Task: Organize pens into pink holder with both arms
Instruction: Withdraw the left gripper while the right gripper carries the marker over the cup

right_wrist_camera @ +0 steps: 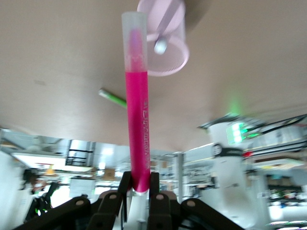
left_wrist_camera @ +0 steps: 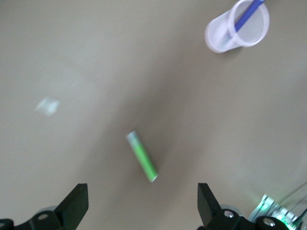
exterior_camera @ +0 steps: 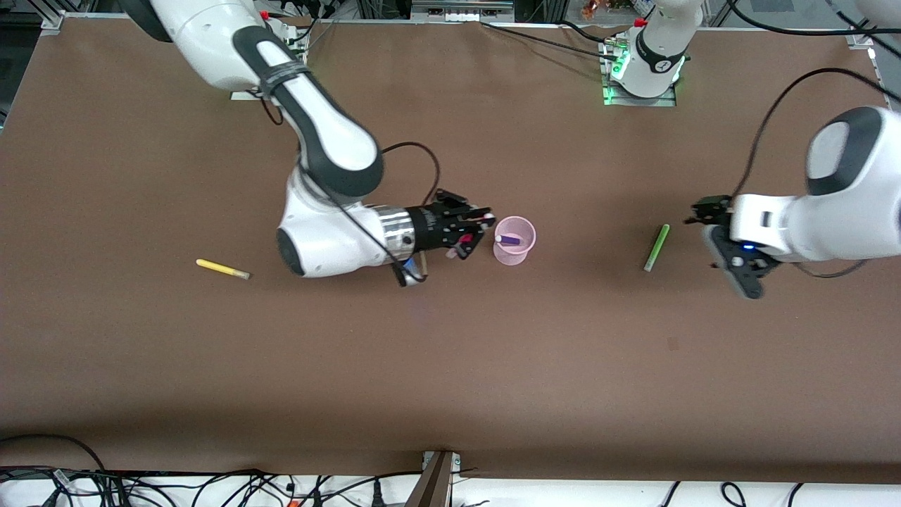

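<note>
My right gripper is shut on the magenta-pink pen, high over the table beside the pink holder. The pen's pale tip points down and away from the holder. The dark purple pen leans inside the holder. The light green pen lies flat toward the left arm's end of the table. My left gripper hangs beside and above it, open; its fingers stand wide and clear of the green pen. The yellow pen lies toward the right arm's end.
The brown table stretches bare toward the front camera. Both arm bases stand along the table's edge farthest from the camera. Cables lie past the table's nearest edge.
</note>
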